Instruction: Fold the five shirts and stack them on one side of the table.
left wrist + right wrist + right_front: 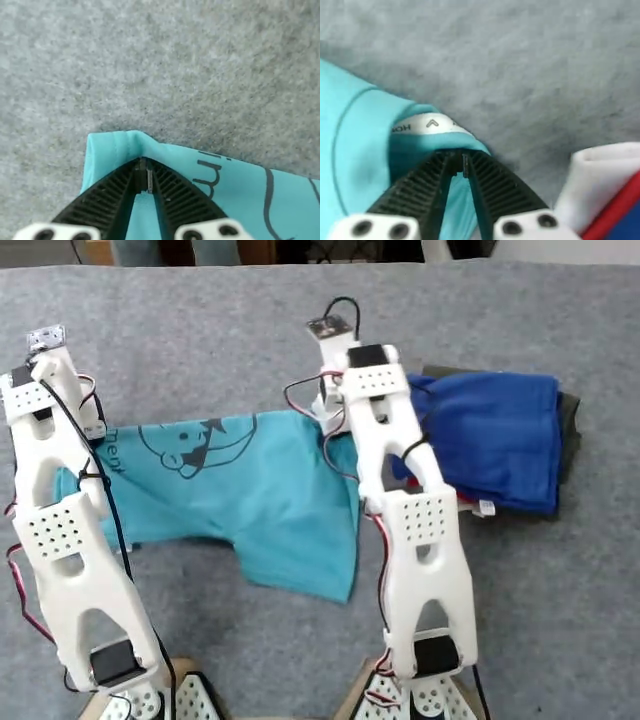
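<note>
Two grippers, the left gripper and the right gripper, are each clamped shut on the far edge of the one teal shirt, which lies spread mid-table. The paired hold looks meant for folding. Just right sits one stack, blue on top, with three folded layers showing.

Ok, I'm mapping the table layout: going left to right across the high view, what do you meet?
Left arm → teal shirt → right arm → blue shirt → dark shirt.
</note>
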